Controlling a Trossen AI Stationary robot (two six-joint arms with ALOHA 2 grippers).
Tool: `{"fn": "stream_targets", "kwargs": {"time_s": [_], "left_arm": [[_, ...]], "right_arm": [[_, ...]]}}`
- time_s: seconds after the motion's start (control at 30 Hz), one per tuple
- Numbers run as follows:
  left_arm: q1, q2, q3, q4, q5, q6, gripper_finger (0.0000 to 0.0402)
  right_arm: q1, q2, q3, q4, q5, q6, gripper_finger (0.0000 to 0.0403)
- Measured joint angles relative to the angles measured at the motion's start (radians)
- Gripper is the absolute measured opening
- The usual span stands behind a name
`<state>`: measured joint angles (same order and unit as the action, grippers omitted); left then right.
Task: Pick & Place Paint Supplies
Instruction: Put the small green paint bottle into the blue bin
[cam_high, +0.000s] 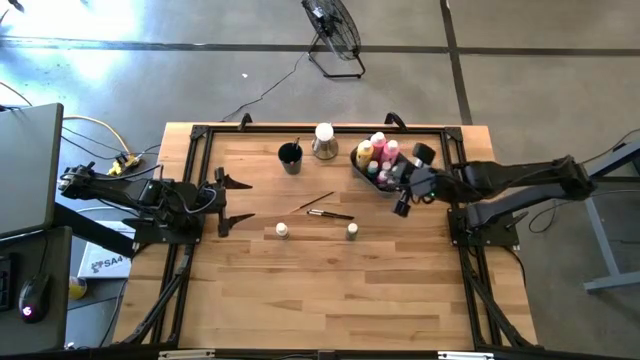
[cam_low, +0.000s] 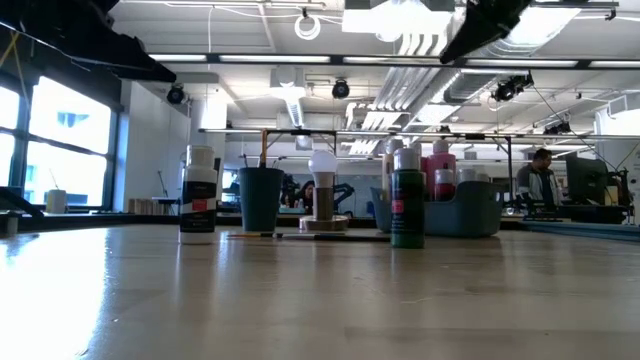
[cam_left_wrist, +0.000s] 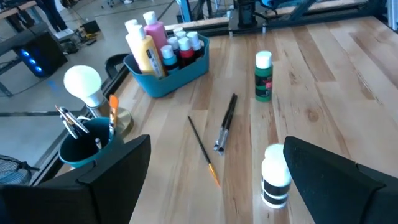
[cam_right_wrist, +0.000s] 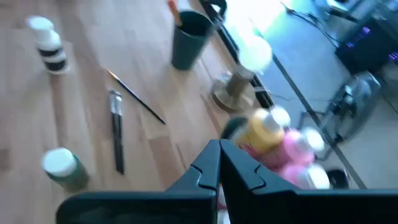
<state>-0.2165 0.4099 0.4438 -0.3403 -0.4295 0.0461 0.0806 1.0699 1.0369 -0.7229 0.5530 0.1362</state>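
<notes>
The grey-blue bin (cam_high: 362, 163) at the far right holds pink, yellow and teal paint bottles (cam_left_wrist: 149, 46). Standing on the table are a green, white-capped bottle (cam_left_wrist: 263, 76) and a white bottle with a black label (cam_left_wrist: 275, 177). Between them and the dark cup (cam_high: 291, 157), three thin brushes (cam_left_wrist: 225, 121) lie flat. My right gripper (cam_right_wrist: 219, 163) is shut with nothing in it, raised over the bin's near right side (cam_high: 400, 190). At the table's left, my left gripper (cam_high: 238, 198) waits open.
A white bulb on a brass base (cam_high: 324, 141) stands at the far edge between cup and bin. The cup holds an orange-tipped brush (cam_left_wrist: 113, 107). Black frame rails (cam_high: 205, 180) run along the table's left, right and far sides. The near half is bare wood (cam_high: 320, 290).
</notes>
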Motion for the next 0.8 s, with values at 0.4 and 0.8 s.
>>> {"fn": "stream_targets", "kwargs": {"time_s": [0.4, 0.8], "left_arm": [[0.0, 0.0, 0.0, -0.005, 0.02, -0.002, 0.0361], [0.0, 0.0, 0.0, -0.003, 0.018, 0.001, 0.0361]], "right_arm": [[0.024, -0.091, -0.232, -0.01, 0.065, 0.269, 0.0002], [0.024, -0.087, -0.273, 0.003, 0.014, 0.401, 0.0002]]}}
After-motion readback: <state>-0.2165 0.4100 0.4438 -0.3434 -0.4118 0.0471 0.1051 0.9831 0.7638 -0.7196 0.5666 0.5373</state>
